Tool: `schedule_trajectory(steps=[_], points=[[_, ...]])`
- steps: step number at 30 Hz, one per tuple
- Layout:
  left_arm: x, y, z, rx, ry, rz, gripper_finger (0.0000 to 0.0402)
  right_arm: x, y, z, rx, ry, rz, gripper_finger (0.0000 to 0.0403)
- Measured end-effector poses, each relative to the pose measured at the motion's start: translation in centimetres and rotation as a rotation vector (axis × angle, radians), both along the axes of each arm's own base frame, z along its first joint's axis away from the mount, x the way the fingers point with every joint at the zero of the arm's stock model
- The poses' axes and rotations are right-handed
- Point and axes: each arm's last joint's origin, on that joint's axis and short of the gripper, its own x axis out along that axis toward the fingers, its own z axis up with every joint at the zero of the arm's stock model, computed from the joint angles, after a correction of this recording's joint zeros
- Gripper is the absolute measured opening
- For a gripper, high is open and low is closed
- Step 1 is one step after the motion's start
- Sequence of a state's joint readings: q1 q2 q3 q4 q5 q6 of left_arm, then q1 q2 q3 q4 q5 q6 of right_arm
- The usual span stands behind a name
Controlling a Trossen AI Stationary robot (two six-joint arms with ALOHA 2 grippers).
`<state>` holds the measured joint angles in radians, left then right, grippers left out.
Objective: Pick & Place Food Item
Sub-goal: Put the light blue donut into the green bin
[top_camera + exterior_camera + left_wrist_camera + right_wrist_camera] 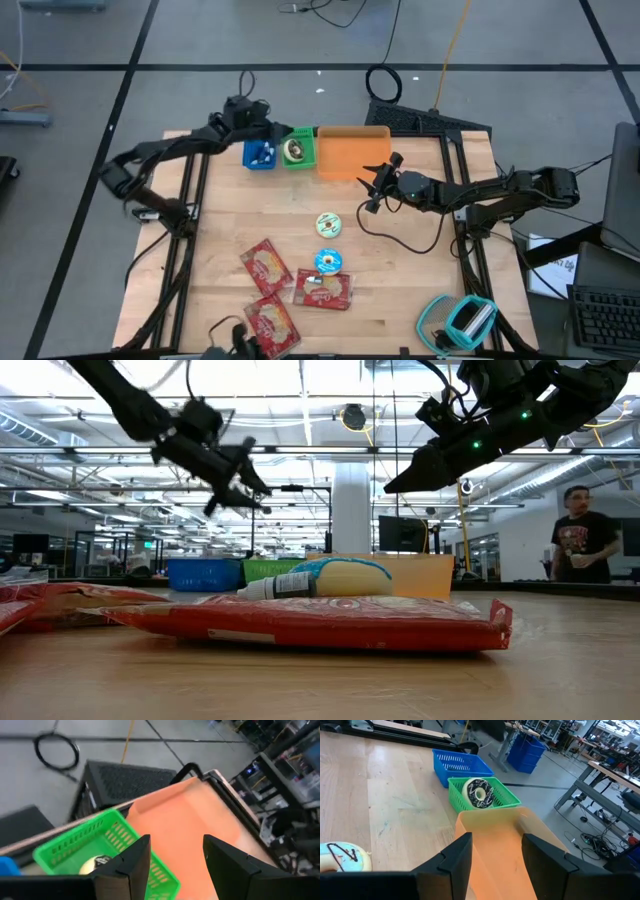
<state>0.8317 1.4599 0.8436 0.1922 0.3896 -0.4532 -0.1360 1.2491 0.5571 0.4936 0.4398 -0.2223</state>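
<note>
High view shows both grippers parted and empty, left gripper over the green basket holding a donut, right gripper beside the orange bin, so reaching together risks collision

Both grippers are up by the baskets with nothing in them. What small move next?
Probably swing the right gripper, fingers apart and empty, left toward the green-frosted donut in front of it on the table. The green basket already holds one donut; the left gripper hovers there.
</note>
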Motion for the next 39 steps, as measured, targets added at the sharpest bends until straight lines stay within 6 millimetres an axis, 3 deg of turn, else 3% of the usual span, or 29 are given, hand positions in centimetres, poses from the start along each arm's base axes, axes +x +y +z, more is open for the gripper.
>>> schedule_trajectory(steps=[5, 10, 14, 18, 22, 27, 33, 39], points=[[-1.9, -3.7, 2.8, 0.059, 0.16, 0.059, 0.0182, 0.1, 0.2, 0.0, 0.061, -0.026, 0.075, 0.016], [-3.0, -7.0, 3.6, 0.054, 0.308, 0.121, 0.0182, 0.9, 0.8, -0.5, 0.184, -0.073, 0.287, 0.016], [-2.3, -8.8, 3.6, 0.049, 0.344, 0.096, 0.0182, 2.2, 1.2, -1.9, 0.286, -0.094, 0.382, 0.016], [-0.6, -10.2, 3.2, 0.101, 0.353, 0.028, 0.0182, 3.7, 2.0, -4.0, 0.352, -0.003, 0.391, 0.016], [0.6, -11.2, 2.7, 0.151, 0.393, -0.002, 0.0182, 5.6, 2.9, -5.4, 0.411, 0.097, 0.39, 0.0168], [1.4, -11.7, 1.8, 0.167, 0.447, 0.011, 0.0182, 7.3, 3.2, -6.5, 0.47, 0.179, 0.358, 0.0214], [2.2, -12.0, 1.0, 0.15, 0.462, -0.004, 0.0182, 7.7, 2.9, -7.9, 0.524, 0.225, 0.236, 0.0276], [2.9, -12.0, 0.4, 0.15, 0.461, -0.014, 0.0182, 8.1, 2.8, -9.1, 0.634, 0.2, 0.171, 0.0284]])
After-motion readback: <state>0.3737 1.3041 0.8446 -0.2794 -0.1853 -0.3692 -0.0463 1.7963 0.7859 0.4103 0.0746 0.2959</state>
